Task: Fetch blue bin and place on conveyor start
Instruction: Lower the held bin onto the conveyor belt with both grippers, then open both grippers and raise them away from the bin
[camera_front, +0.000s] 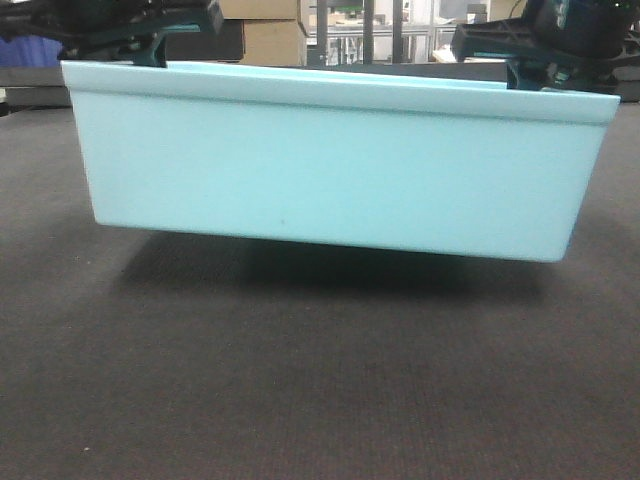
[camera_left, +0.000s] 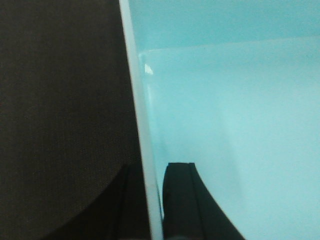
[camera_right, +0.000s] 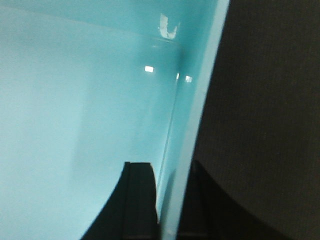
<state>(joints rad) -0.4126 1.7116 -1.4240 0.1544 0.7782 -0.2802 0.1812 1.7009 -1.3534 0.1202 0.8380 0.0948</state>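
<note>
The blue bin (camera_front: 330, 170) is a pale turquoise tub and fills the middle of the front view. It hangs a little above the dark grey woven conveyor belt (camera_front: 300, 380), with its shadow under it, tilted slightly down to the right. My left gripper (camera_front: 160, 45) is shut on the bin's left wall; in the left wrist view (camera_left: 152, 200) one finger is inside and one outside the rim (camera_left: 142, 130). My right gripper (camera_front: 520, 72) is shut on the bin's right wall, and its wrist view (camera_right: 170, 200) shows the same straddling grip. The bin's inside (camera_right: 75, 100) is empty.
Cardboard boxes (camera_front: 270, 30) and metal shelving (camera_front: 400, 30) stand behind the belt at the back. The belt spreads wide to both sides and in front of the bin, seen also in the wrist views (camera_left: 60, 100) (camera_right: 270, 100).
</note>
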